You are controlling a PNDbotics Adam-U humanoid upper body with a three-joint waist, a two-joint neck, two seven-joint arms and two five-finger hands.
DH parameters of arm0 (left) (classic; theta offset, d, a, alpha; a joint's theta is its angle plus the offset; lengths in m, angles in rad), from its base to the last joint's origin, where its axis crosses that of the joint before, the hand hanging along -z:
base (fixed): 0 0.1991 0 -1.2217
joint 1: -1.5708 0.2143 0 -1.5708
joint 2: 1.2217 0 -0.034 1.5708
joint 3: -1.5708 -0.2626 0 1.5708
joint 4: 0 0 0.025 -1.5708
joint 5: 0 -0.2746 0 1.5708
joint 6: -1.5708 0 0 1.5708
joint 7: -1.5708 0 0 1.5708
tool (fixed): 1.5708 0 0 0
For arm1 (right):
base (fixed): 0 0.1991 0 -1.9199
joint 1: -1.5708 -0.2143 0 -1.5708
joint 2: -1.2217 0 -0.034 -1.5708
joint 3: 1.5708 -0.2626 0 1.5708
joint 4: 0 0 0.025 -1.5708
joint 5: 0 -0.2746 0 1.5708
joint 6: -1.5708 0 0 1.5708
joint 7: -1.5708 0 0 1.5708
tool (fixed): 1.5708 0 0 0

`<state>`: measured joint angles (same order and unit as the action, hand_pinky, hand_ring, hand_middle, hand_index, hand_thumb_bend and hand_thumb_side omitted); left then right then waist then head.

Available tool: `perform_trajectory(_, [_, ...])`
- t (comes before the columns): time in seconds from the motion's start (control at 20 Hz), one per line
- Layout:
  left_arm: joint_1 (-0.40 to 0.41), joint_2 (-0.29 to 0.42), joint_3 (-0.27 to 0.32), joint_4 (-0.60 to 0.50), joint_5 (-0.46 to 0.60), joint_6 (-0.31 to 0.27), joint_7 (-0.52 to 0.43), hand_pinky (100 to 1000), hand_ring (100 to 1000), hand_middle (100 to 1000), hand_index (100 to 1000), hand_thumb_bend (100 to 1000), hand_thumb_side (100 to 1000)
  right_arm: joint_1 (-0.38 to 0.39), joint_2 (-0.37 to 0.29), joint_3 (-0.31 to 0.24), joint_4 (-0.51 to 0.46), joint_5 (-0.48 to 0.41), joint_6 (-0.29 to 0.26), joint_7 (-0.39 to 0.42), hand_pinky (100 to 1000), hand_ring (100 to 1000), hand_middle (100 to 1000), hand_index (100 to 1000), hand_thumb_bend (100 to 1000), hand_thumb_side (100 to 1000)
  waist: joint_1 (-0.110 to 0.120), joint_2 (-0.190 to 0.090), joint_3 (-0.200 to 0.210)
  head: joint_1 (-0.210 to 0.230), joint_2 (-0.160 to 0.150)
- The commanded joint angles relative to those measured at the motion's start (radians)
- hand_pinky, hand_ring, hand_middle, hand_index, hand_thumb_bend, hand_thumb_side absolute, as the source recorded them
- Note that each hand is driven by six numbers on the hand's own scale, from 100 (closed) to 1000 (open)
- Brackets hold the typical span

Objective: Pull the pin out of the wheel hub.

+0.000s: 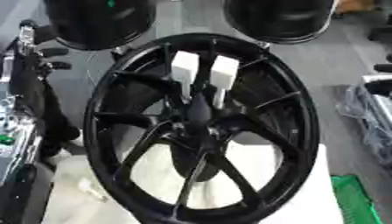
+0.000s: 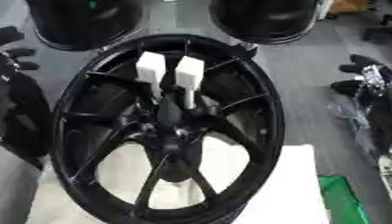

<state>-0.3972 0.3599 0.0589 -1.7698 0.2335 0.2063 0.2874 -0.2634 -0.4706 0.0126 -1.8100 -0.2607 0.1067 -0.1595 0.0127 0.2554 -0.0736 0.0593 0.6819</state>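
Note:
A black multi-spoke wheel lies flat above a white pad, its hub facing up. Two white pins with block-shaped heads stick out of the hub area side by side: the left pin and the right pin, whose thin stem runs down toward the hub. My left hand hangs at the left edge, beside the rim and apart from it, fingers straight. At the right edge my right hand is also clear of the wheel, fingers extended. Neither hand touches a pin.
Two black wheel rims stand behind the wheel on the grey floor. A green crate sits at the lower right. A plastic-wrapped bundle lies to the right of the rim.

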Motion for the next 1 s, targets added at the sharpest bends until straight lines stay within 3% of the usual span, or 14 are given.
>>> perform_trajectory(0.05, [-0.015,0.016,0.004,-0.016,0.000,-0.001,0.001,563,642,723,752,100,801,-0.008,-0.023,-0.007,-0.013,0.002,0.001,0.000,755,643,740,851,100,775,0.000,-0.020,0.000,-0.001,-0.015])
perform_trajectory(0.6, [-0.012,0.024,0.012,-0.020,-0.002,-0.004,0.007,562,642,723,751,100,802,-0.037,-0.029,0.001,-0.017,0.020,-0.007,0.034,772,692,785,872,100,766,-0.007,-0.008,0.007,0.005,-0.027])
perform_trajectory(0.8, [-0.005,0.031,0.014,-0.017,-0.004,-0.003,0.007,562,642,723,752,100,802,-0.059,-0.072,0.006,-0.032,0.004,-0.012,0.037,780,713,799,875,100,727,-0.012,-0.011,-0.001,0.008,-0.021])
perform_trajectory(1.0, [0.005,0.041,0.017,-0.014,-0.008,-0.003,0.010,562,643,724,752,100,800,-0.108,-0.160,0.019,-0.049,-0.035,-0.016,0.054,783,719,800,875,100,695,-0.022,-0.022,-0.013,0.011,-0.010])
